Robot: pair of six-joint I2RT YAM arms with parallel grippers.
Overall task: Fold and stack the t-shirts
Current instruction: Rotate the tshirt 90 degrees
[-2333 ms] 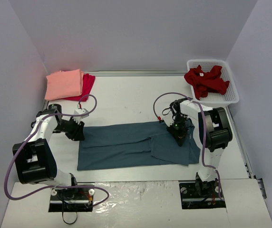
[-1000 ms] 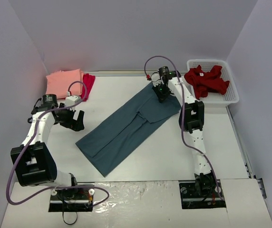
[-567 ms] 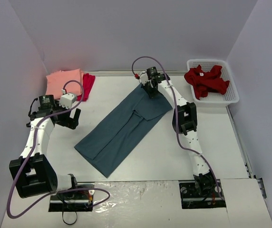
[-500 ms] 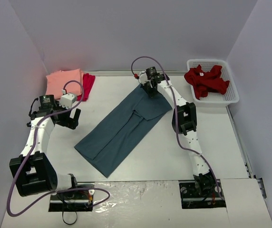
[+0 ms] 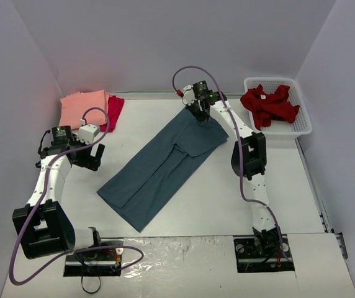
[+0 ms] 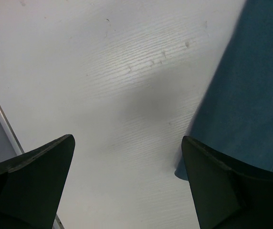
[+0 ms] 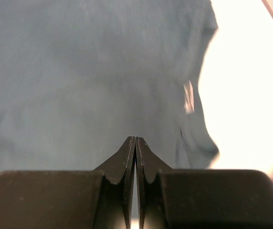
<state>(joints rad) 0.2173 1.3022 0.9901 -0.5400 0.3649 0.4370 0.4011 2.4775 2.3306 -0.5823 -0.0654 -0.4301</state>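
The slate-blue t-shirt, folded into a long strip, lies diagonally across the table. My right gripper is at its far end, near the collar. Seen from the right wrist, that gripper is shut just over the blue cloth, and no cloth shows between its tips. My left gripper stands open over bare table, left of the shirt. From the left wrist, the gripper has the shirt's edge beside its right finger. The salmon-pink t-shirt lies folded on the crimson one at the back left.
A white lattice basket at the back right holds the crumpled dark red t-shirt. Walls enclose the table at the back and on both sides. A metal rail runs along the left edge.
The blue shirt swung from lying crosswise to diagonal as my right gripper dragged its end to the back. That gripper has now shifted slightly right. My left arm drew back to the left.
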